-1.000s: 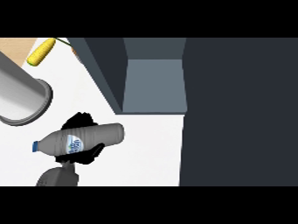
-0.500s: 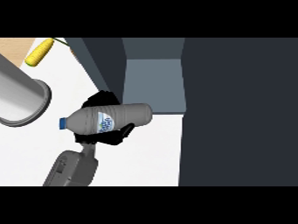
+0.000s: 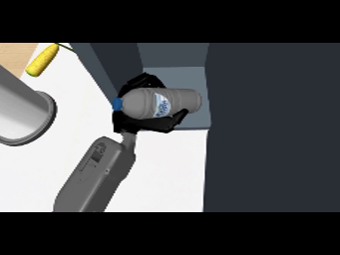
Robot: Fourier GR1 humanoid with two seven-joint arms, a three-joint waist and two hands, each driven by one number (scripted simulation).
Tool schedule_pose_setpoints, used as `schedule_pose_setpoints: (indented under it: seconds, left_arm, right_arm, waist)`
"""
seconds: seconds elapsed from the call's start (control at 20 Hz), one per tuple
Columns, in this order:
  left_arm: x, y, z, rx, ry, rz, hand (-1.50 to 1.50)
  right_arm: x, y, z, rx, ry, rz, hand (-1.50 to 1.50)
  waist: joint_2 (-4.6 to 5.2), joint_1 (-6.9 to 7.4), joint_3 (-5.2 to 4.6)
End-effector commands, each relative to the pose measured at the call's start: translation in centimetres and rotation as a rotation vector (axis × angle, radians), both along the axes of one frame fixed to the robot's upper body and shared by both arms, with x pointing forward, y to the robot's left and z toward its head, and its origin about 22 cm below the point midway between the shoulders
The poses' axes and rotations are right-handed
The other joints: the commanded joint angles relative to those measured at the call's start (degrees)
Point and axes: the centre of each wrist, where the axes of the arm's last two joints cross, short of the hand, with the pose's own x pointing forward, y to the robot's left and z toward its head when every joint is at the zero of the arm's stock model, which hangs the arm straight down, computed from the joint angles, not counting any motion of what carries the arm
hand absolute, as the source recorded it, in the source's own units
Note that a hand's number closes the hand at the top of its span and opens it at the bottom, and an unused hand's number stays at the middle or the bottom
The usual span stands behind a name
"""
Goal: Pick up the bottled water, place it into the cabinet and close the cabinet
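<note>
Even, flat lighting, bright white counter top (image 3: 165, 169) without glare, dark slate-grey cabinet door (image 3: 279, 124) in deep shade, cabinet's grey interior (image 3: 174, 77) dimmer, no cast shadows, edges undistorted.

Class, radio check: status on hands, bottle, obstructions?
Left hand shut on bottled water, bottle on its side at cabinet opening. Right hand not in view. Nothing blocking.

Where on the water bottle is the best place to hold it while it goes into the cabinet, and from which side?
Round the middle of its body, about where the hand now curls round the bottled water, coming from below. The bottle lies sideways, blue cap left and base toward the cabinet, so this probably leaves the base free to enter first.
</note>
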Motion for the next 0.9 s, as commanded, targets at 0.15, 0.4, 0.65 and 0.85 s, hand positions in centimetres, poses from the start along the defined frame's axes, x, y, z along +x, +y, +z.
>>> schedule_pose_setpoints:
  seconds: [0.15, 0.4, 0.65, 0.85]
  left_arm:
    - [2.6, -3.1, 1.6, 0.132, -0.042, 0.055, 1.50]
    - [6.8, -3.5, 4.1, 0.197, -0.031, 0.120, 1.50]
    - [8.9, -3.7, 5.4, 0.249, 0.001, 0.180, 1.50]
    - [9.3, -2.8, 2.5, 0.340, 0.000, 0.198, 1.50]
  right_arm:
    - [2.4, -0.5, -0.4, -0.006, -0.001, 0.014, -1.50]
    - [1.7, 0.3, -0.4, 0.002, 0.007, 0.011, -1.50]
    - [-0.1, -0.6, -0.6, 0.001, 0.001, 0.025, -1.50]
    - [1.9, 0.3, -1.1, 0.011, 0.011, 0.041, -1.50]
  waist:
    - [0.11, 0.24, 0.00]
    - [0.29, -0.33, 0.00]
    - [0.29, -1.03, 0.01]
    - [1.03, -1.81, -0.02]
